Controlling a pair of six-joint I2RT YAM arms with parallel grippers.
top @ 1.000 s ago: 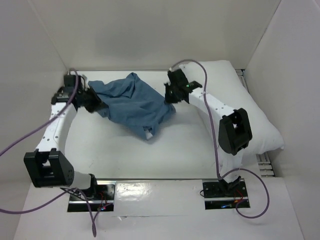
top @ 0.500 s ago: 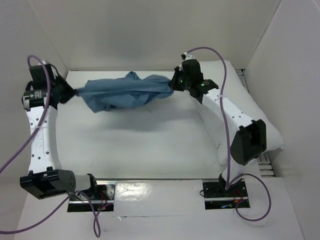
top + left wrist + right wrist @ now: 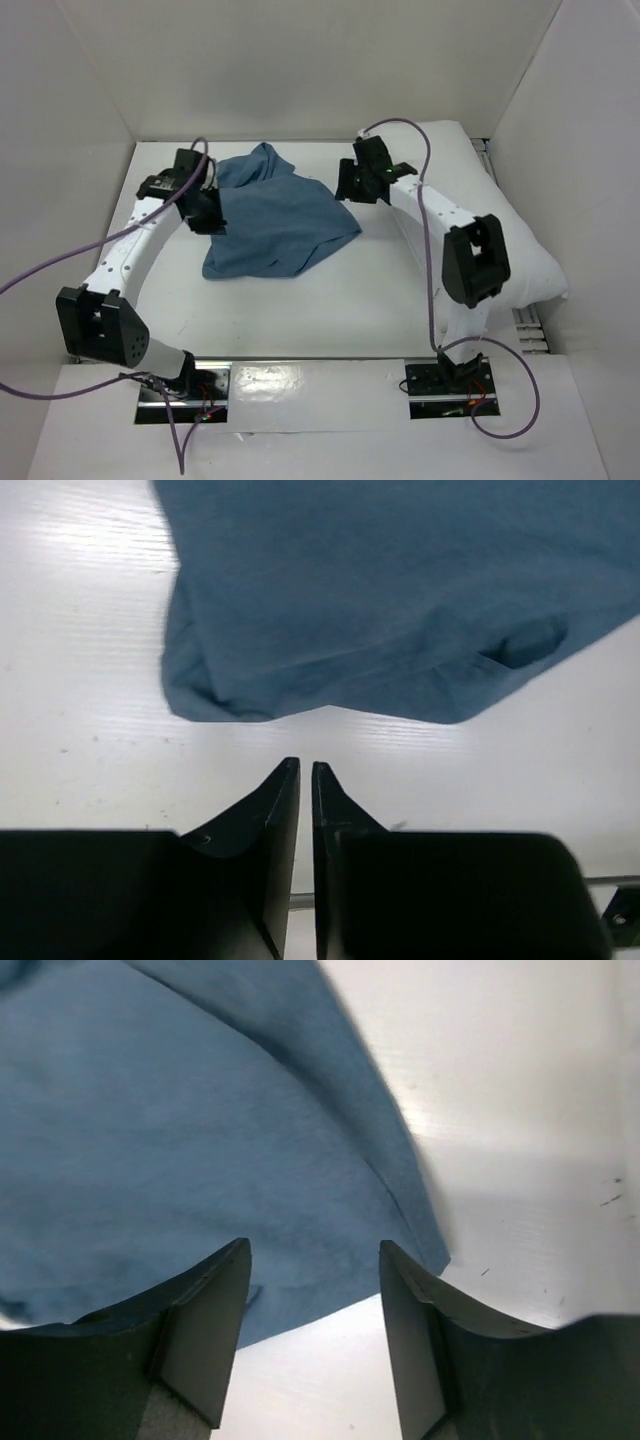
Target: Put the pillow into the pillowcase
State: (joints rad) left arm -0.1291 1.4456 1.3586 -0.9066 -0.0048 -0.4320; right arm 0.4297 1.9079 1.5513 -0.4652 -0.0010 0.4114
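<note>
The blue pillowcase (image 3: 272, 222) lies limp and spread on the table left of centre, held by neither gripper. My left gripper (image 3: 211, 221) sits at its left edge. In the left wrist view its jaws (image 3: 305, 765) stand a narrow crack apart over bare table, with the pillowcase (image 3: 400, 600) just ahead. My right gripper (image 3: 345, 186) hovers at the cloth's upper right corner. It is open (image 3: 315, 1248) above the pillowcase's (image 3: 180, 1140) edge, nothing between its fingers. The white pillow (image 3: 525, 245) lies along the right side, partly under the right arm.
White walls enclose the table on the left, back and right. The table's white surface (image 3: 330, 300) shows between the pillowcase and the arm bases. Purple cables loop from both arms.
Half a second ago both grippers held the pillowcase stretched in the air between them. Both have let go, the cloth has dropped flat, and the left arm has swung inward and down.
</note>
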